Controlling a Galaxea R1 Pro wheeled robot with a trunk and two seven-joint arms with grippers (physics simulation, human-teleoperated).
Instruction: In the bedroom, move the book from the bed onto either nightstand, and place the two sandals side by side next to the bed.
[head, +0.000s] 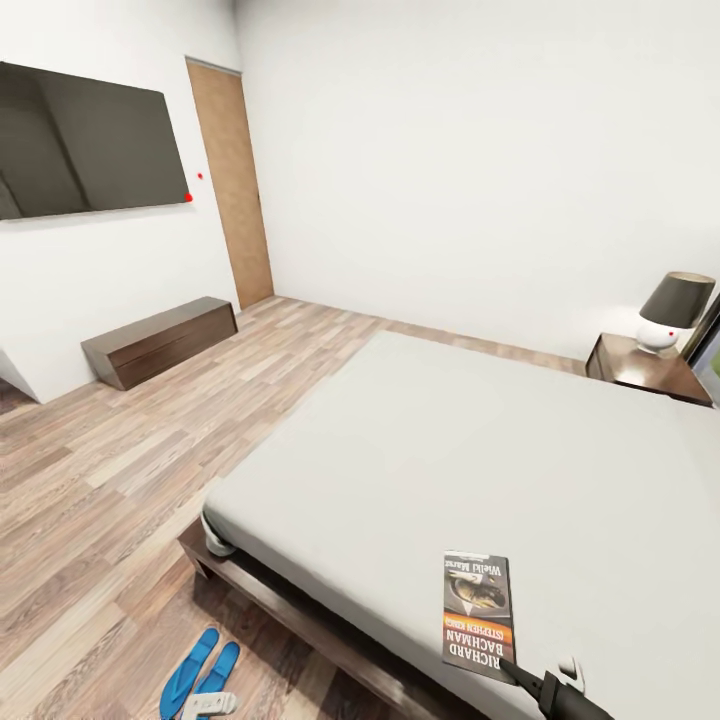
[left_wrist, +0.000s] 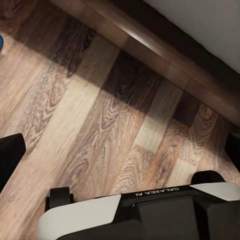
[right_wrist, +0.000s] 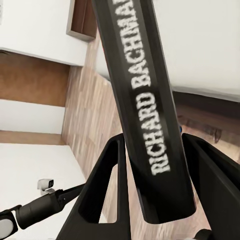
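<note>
The book (head: 477, 615), dark with an orange band and "Richard Bachman" lettering, is at the near edge of the bed's (head: 480, 460) grey mattress. My right gripper (head: 522, 675) is shut on its near end. In the right wrist view the book's spine (right_wrist: 145, 90) runs between both black fingers (right_wrist: 107, 185). Two blue sandals (head: 200, 670) lie side by side on the floor by the bed's near corner, with my left gripper (head: 212, 703) to one side of them. The left gripper (left_wrist: 120, 150) is open over bare planks beside the bed frame (left_wrist: 150, 45). A nightstand (head: 640, 365) stands at the bed's far side.
A lamp (head: 672, 308) with a dark shade sits on the nightstand. A long low sideboard (head: 160, 340) stands against the left wall under a wall screen (head: 85, 140). A wooden door (head: 232, 185) is in the far corner. Open wood floor lies left of the bed.
</note>
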